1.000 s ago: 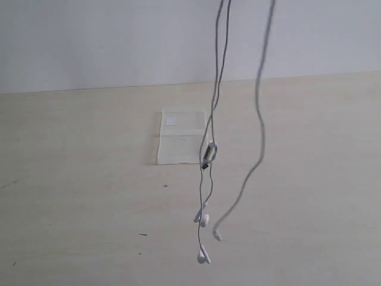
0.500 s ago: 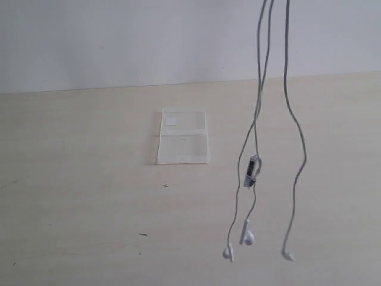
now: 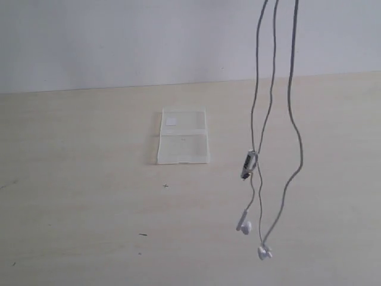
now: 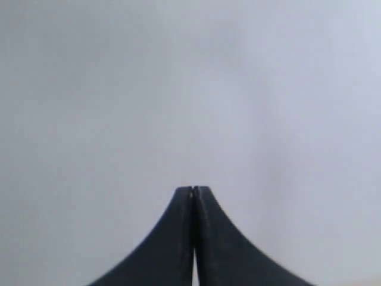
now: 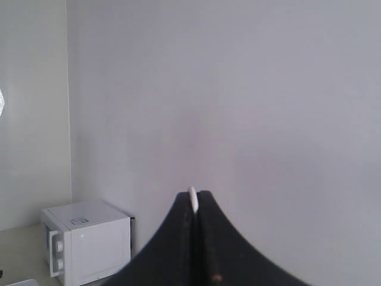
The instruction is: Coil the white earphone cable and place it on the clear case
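Pale wood covers the table [image 3: 71,179], and behind it stands a plain white wall [image 3: 119,36]. On the table, near the wall, the clear case [image 3: 183,143] lies flat with nothing on it.

To the right of the case, and apart from it, the white earphone cable [image 3: 290,89] hangs down from above the edge of the exterior view in three loose strands. The inline remote [image 3: 249,165] dangles about halfway down. Below it hangs one earbud [image 3: 244,226], and a little lower a second white end [image 3: 264,252]; whether that one is a bud or the plug I cannot tell. Nothing is coiled yet.

The right gripper [image 5: 193,193] is lifted high, its jaws clenched, and a small piece of white peeps out between the tips. I take this for the cable. A white box [image 5: 89,241] stands far behind it. The left gripper [image 4: 193,189] is also pressed closed, with nothing visible between its jaws, and faces only bare wall.

I judge this wire to be very light, limp and smooth. It will swing and can slide through a pinch. The buds and remote weigh the ends down. The free gripper should take a strand under the remote, not a bud, which is round and slippery.
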`<state>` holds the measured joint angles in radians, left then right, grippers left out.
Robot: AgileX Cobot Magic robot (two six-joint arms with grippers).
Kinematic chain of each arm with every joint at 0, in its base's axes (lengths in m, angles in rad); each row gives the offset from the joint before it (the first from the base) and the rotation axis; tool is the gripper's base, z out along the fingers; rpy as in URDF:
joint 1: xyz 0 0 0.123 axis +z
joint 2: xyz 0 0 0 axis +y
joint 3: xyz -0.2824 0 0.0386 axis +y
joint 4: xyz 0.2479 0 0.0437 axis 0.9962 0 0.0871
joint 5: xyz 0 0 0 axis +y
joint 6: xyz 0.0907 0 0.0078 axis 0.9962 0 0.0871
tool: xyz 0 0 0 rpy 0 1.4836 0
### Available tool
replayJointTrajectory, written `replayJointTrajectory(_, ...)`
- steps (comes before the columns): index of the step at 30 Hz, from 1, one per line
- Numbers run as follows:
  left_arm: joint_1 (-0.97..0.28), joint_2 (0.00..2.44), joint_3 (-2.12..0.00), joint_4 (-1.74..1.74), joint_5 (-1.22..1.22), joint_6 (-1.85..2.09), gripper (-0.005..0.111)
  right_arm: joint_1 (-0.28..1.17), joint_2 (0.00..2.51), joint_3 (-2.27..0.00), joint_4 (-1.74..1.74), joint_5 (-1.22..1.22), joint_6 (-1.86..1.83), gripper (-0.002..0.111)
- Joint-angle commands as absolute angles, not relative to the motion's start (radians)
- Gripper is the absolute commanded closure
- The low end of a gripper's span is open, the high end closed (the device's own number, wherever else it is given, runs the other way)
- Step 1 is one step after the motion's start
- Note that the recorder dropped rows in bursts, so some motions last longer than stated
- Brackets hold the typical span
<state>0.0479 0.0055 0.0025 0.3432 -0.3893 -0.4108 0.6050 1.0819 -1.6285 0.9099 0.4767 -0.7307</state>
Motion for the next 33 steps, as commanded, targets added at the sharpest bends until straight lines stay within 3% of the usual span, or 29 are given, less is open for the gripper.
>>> replayJointTrajectory(1, 0.05, 0.0, 0.0, 0.337, -0.777, -0.448, 0.107, 0.605, 1.082, -1.634, 0.929, 0.495, -0.733, 0.108)
replayJointTrajectory(4, 0.05, 0.0, 0.0, 0.333, -0.892, -0.57, 0.107, 0.605, 1.083, -1.634, 0.944, 0.519, -0.733, 0.108)
replayJointTrajectory(7, 0.05, 0.001, 0.0, 0.386, -0.754, -0.997, 0.107, 0.605, 1.083, -1.634, 0.944, 0.517, -0.733, 0.108)
replayJointTrajectory(10, 0.05, 0.009, -0.028, 0.699, -0.534, -1.352, 0.107, 0.605, 1.083, -1.634, 0.944, 0.521, -0.733, 0.108)
replayJointTrajectory(15, 0.05, 0.107, -0.102, 1.39, -0.513, -1.844, 0.107, 0.605, 1.095, -1.634, 0.944, 0.532, -0.733, 0.108)
replayJointTrajectory(22, 0.05, 0.334, -0.261, 1.462, -0.573, -1.797, 0.107, 0.605, 1.147, -1.634, 1.004, 0.582, -0.791, 0.108)
replayJointTrajectory(33, 0.05, 0.72, -0.519, 1.438, -0.93, -1.619, 0.106, 0.605, 1.153, -1.634, 1.039, 0.553, -0.817, 0.108)
